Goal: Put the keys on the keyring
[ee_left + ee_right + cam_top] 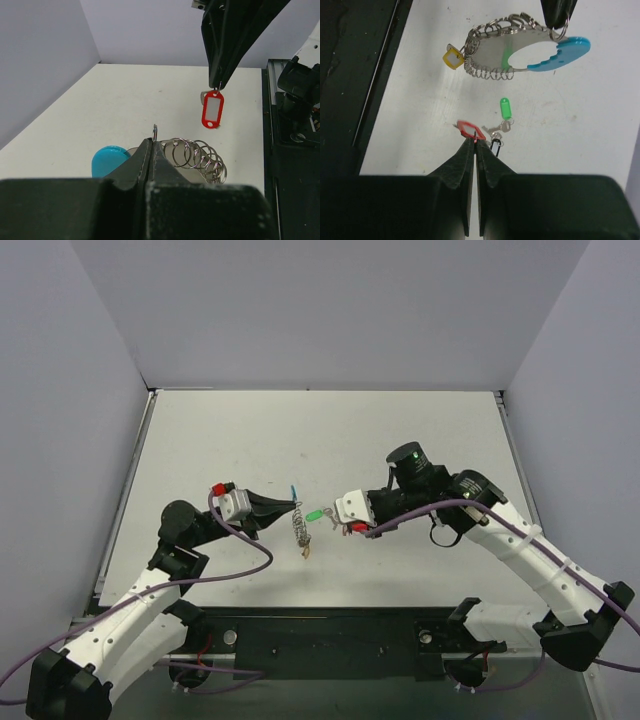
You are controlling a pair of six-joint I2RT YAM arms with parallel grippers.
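My left gripper is shut on the keyring and holds it above the table. Its chain loops hang beside the jaw tips, with the light-blue tag on the left. The right wrist view shows the blue tag, the chain and the yellow piece. My right gripper is shut on the red-tagged key, held in the air just right of the keyring. The green-tagged key and the black-tagged key lie on the table below.
The white table is walled by grey panels on three sides. A black base rail runs along the near edge between the arm bases. Purple cables trail off both arms.
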